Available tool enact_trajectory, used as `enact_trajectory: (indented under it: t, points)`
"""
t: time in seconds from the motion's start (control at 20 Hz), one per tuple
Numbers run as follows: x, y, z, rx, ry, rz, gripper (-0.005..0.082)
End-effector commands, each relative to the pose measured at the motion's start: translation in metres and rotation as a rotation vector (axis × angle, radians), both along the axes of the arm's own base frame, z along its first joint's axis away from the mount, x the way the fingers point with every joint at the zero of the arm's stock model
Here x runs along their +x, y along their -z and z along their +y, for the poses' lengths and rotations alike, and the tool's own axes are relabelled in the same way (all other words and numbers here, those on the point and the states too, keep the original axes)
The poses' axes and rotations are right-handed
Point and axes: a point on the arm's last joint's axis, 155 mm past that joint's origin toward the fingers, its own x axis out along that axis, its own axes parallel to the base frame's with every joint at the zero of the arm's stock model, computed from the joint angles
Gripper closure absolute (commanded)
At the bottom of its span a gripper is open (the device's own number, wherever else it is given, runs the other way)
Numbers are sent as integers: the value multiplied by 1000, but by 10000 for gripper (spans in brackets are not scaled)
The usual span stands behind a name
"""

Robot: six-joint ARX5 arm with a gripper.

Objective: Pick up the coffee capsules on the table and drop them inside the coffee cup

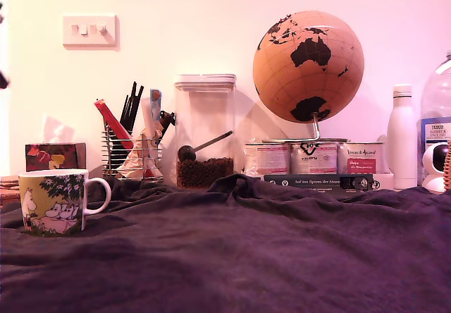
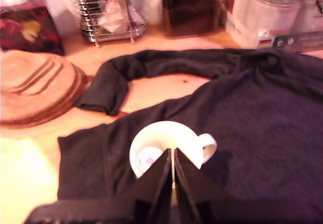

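Observation:
The coffee cup [image 1: 53, 201] stands on the table [image 1: 246, 256] at the exterior view's left, handle toward the right. In the wrist view the cup [image 2: 151, 138] is seen from above, white inside. A small pale round thing, seemingly one of the coffee capsules [image 2: 147, 159], lies at its bottom. My gripper [image 2: 173, 176] hangs right over the cup's near rim, its dark fingers [image 2: 160, 178] pressed together with only a thin slit between them and nothing visible in it. No capsule shows on the cloth. Only a dark bit of the gripper shows at the exterior view's left edge.
Along the back stand a tissue box [image 1: 55, 156], a wire pen holder [image 1: 132, 151], a clear jar of coffee beans [image 1: 205, 133], round tins [image 1: 313, 158], a globe [image 1: 309, 66] and a white bottle [image 1: 402, 137]. Cork mats [image 2: 35, 88] lie on bare wood beside the cloth.

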Motion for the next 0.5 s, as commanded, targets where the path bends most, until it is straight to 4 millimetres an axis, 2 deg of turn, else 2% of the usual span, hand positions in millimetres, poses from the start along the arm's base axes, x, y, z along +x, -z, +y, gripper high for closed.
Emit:
enact_trajectory:
  t: [0.0,0.45]
  points:
    - [-6,11,2,-20,-17,-6,785]
    - [-35,52,7,-86,-51,-56,785]
